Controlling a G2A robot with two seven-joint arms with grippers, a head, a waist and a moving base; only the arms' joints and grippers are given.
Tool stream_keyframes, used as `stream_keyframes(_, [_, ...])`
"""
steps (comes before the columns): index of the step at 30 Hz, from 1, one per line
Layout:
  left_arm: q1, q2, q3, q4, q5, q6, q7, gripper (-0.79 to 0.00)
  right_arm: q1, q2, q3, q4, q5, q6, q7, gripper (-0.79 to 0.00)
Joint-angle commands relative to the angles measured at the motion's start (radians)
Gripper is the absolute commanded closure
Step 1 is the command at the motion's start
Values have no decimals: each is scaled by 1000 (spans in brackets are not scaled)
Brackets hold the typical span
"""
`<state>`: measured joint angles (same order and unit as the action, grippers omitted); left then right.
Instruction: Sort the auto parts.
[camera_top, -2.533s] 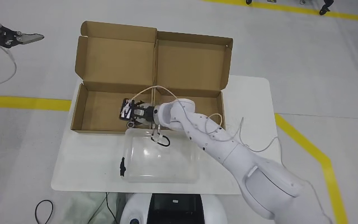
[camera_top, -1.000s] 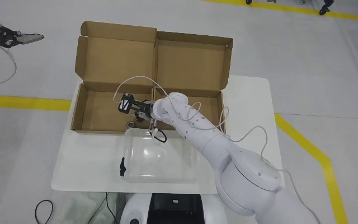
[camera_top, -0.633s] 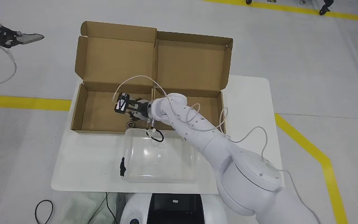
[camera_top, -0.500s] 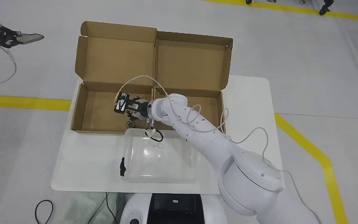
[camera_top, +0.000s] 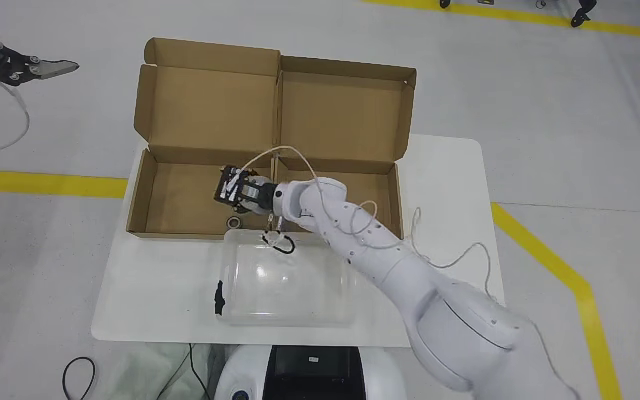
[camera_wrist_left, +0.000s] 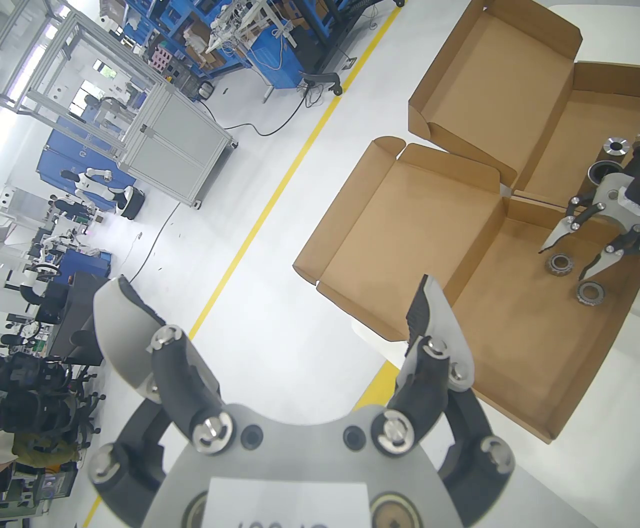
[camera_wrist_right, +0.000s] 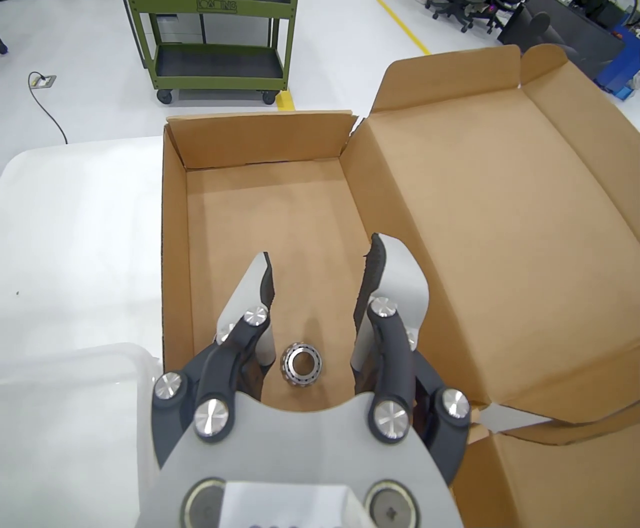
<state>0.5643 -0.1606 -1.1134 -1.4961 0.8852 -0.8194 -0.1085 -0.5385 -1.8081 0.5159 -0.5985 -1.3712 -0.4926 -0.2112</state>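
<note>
Right gripper (camera_wrist_right: 320, 255) hangs over the left compartment of the cardboard box (camera_top: 175, 195), fingers part open, nothing in them. In the top view its arm crosses the table (camera_top: 445, 200) and covers most of the right compartment.

A bearing (camera_wrist_right: 300, 365) lies on the box floor under the gripper, between the two fingers and touching neither (metal ring, rollers round the outside). The left wrist view shows a second bearing (camera_wrist_left: 590, 292) just beside the first. It is in the same compartment, outside the fingers. Two round metal parts (camera_wrist_left: 609, 159) stand close together in the other compartment, past the right gripper. I can't tell what kind they are. Both box lids are open and folded back.

Left gripper (camera_wrist_left: 272, 300) is off the table, above the floor and well to the side of the box. Its fingers are spread and hold nothing.

A clear bin (camera_top: 290, 290) sits on the white table just beside the near wall of the box. A small black piece (camera_top: 217, 297) is at the bin's left edge, too small to identify. A green cart (camera_wrist_right: 220, 50) stands on the floor beyond the table.
</note>
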Motion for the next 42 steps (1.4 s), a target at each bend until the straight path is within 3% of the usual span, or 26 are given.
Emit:
stream_keyframes(1, [0, 0, 0, 0, 0, 0, 0, -785, -30, 31, 28, -65, -21, 12, 12, -323])
stream_keyframes(6, [0, 0, 0, 0, 0, 0, 0, -785, -137, 117, 126, -274, -79, 18, 90, -323])
stream_keyframes(12, [0, 0, 0, 0, 0, 0, 0, -785, -336, 218, 287, -586, -158, -2, 221, -323])
stream_keyframes(19, [0, 0, 0, 0, 0, 0, 0, -785, -594, 301, 478, -884, -221, -35, 284, -336])
stream_keyframes(27, [0, 0, 0, 0, 0, 0, 0, -785, -804, 352, 617, -1067, -251, -54, 250, -348])
stream_keyframes(37, [0, 0, 0, 0, 0, 0, 0, -785, -938, 384, 701, -1173, -267, -33, 193, -376])
stream_keyframes(42, [0, 0, 0, 0, 0, 0, 0, -785, -994, 398, 746, -1210, -269, -18, 165, -483])
